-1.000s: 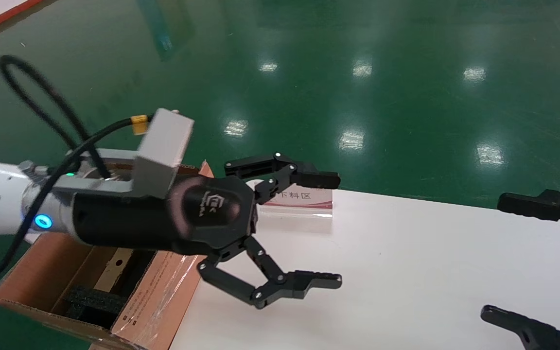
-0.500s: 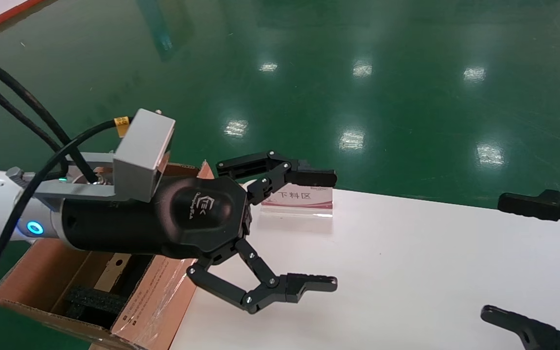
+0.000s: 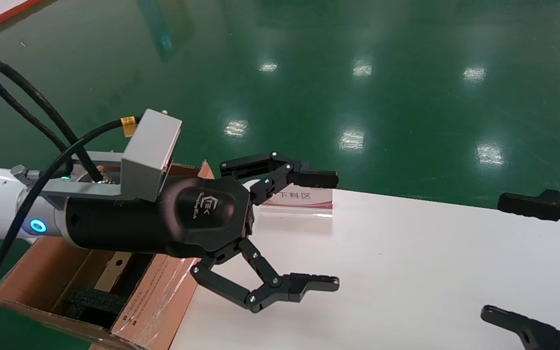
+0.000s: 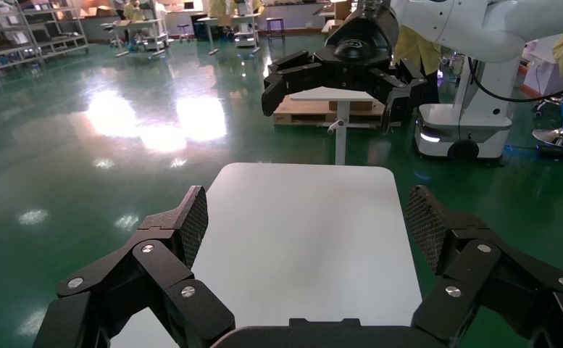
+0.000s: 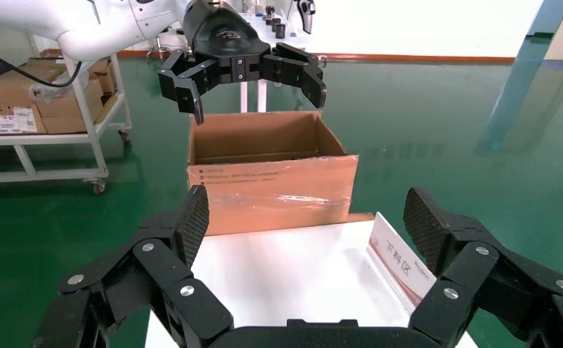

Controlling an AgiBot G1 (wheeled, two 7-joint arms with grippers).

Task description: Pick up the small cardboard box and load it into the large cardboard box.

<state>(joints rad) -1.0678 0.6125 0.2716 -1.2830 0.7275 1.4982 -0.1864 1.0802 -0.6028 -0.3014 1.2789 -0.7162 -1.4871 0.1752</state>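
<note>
The large cardboard box (image 3: 158, 291) stands open at about table height at the table's left end, with black foam (image 3: 90, 299) inside; it also shows in the right wrist view (image 5: 271, 185). A tan carton face with a round hole (image 3: 113, 266) lies inside it, seemingly the small cardboard box, mostly hidden by my left arm. My left gripper (image 3: 337, 230) is open and empty, held level above the table's left part, past the box's flap. My right gripper (image 3: 493, 256) is open and empty at the table's right end.
The white table (image 3: 406, 272) carries only a small sign card with red print (image 3: 304, 199) at its far left edge. Green floor lies all around. A shelf cart with cartons (image 5: 39, 109) stands farther off beyond the large box.
My left arm shifted slightly left, then eased back a little to the right. Its jaws stay open. The right arm has not moved.
</note>
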